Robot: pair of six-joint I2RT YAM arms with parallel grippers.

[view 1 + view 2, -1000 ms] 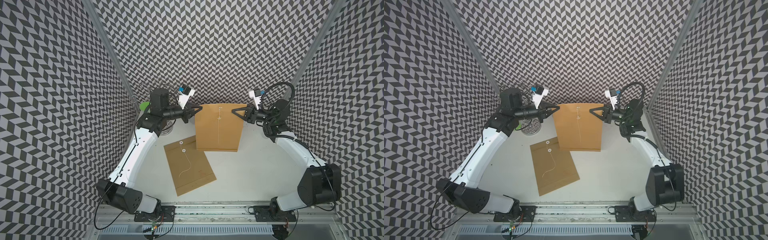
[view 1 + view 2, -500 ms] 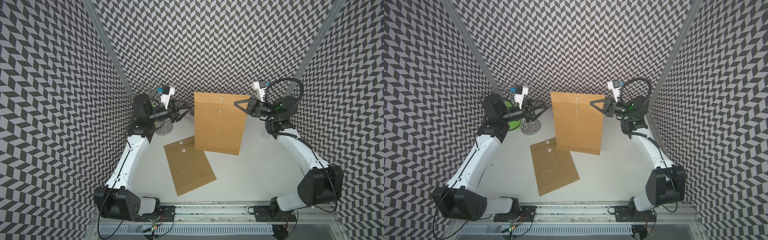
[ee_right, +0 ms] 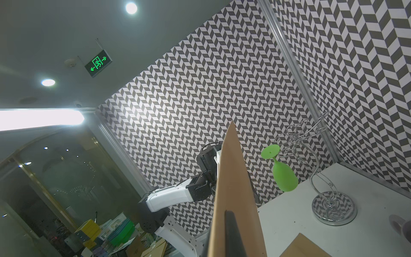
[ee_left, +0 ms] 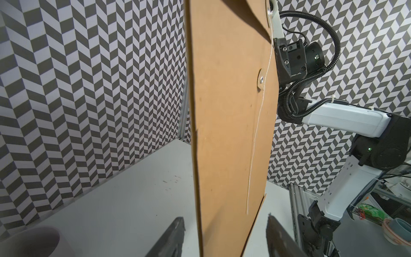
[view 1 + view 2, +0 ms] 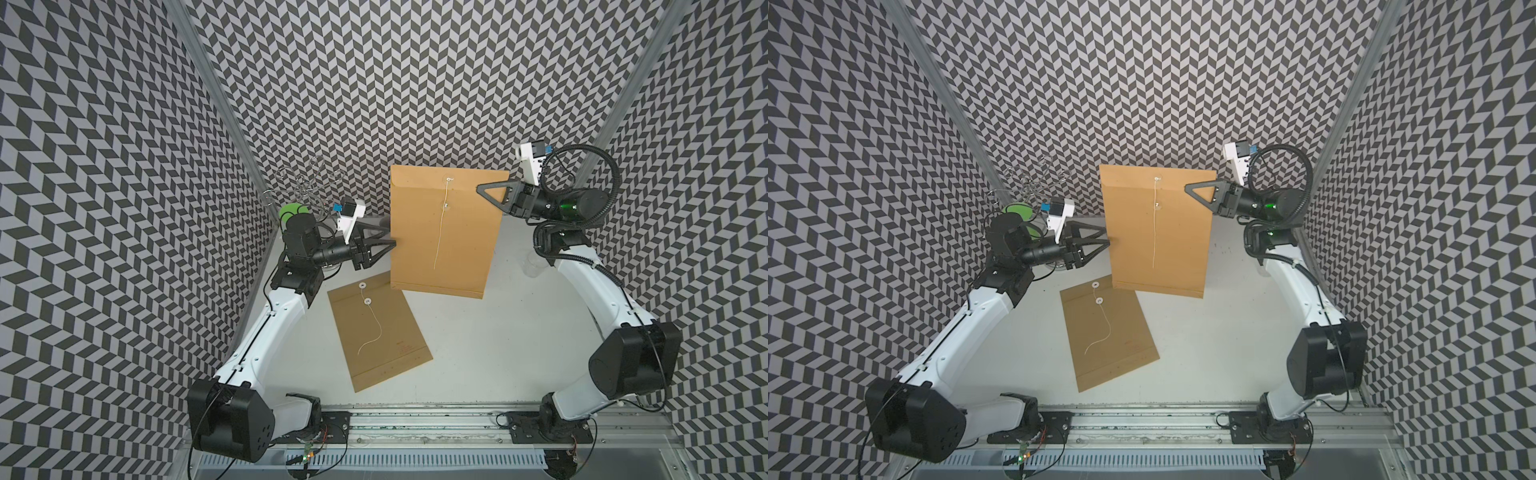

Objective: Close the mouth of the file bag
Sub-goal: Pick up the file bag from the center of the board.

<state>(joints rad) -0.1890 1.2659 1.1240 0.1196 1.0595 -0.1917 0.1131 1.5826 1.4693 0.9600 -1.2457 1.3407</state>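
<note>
Since the frame half a second earlier the left claw (image 5: 390, 232) has moved slightly lower beside the left edge of the file bag (image 5: 444, 232), and the bag now hangs slightly higher. The file bag, a brown paper envelope, is held upright above the desk at about 12 o'clock in both top views, its lower edge clear of the surface. The right claw (image 5: 480, 188) is clenched on the bag's edge at about 2 o'clock, just below the top corner; the right wrist view shows one dark finger (image 3: 231, 224) lying flat against the paper. The left claw is released: in the left wrist view its two fingers (image 4: 175, 233) stand apart on either side of the bag's edge, at about 9 o'clock on the bag, neither pressing the paper. A white string (image 5: 441, 232) hangs loose from the upper button (image 5: 448, 179), passes the lower button (image 5: 445, 205) and ends short of the bag's bottom edge; it is not wound. A second bag (image 5: 378, 328) lies flat on the desk at about 7 o'clock from the held one, its own string uncoiled across it. A wire rack (image 5: 307, 187) stands in the 10 o'clock corner with a green goblet (image 3: 284, 178) hanging upside down from it.
</note>
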